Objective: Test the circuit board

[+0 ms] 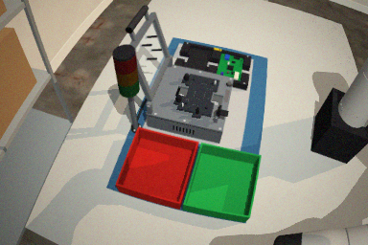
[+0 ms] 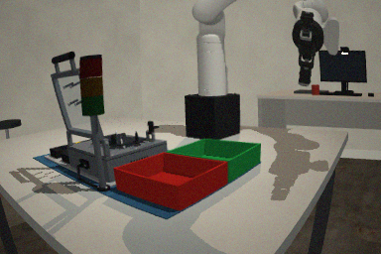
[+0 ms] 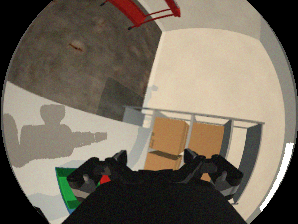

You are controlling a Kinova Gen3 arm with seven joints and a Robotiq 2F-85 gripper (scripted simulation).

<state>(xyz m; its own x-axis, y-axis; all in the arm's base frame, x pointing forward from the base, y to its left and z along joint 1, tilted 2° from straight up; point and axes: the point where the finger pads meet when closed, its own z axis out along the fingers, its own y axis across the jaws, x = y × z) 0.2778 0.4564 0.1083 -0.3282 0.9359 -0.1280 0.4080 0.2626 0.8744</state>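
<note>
The green board (image 1: 225, 68) lies in the black tray (image 1: 195, 52) behind the tester, its white connector (image 1: 237, 76) toward the tester. The grey tester (image 1: 184, 123) (image 2: 130, 158) holds no board. Its lid (image 1: 162, 37) (image 2: 61, 102) stands open. The hook (image 1: 221, 113) (image 2: 152, 127) stands at the tester's edge. Which post stands by itself is hard to tell. The signal light (image 1: 126, 71) (image 2: 92, 86) shows no clearly lit colour. The red bin (image 1: 149, 196) (image 2: 144, 190) and green bin (image 1: 216, 212) (image 2: 246, 160) hold nothing. My gripper (image 2: 305, 81) (image 3: 155, 156) is open and empty, high and far from the board.
A blue mat (image 1: 255, 113) lies under the tester, tray and bins. The light's pole and the raised lid stand up beside the tester. The black arm base (image 1: 335, 127) (image 2: 210, 117) stands on the table. Shelves with cardboard boxes (image 3: 169, 135) are beyond the table.
</note>
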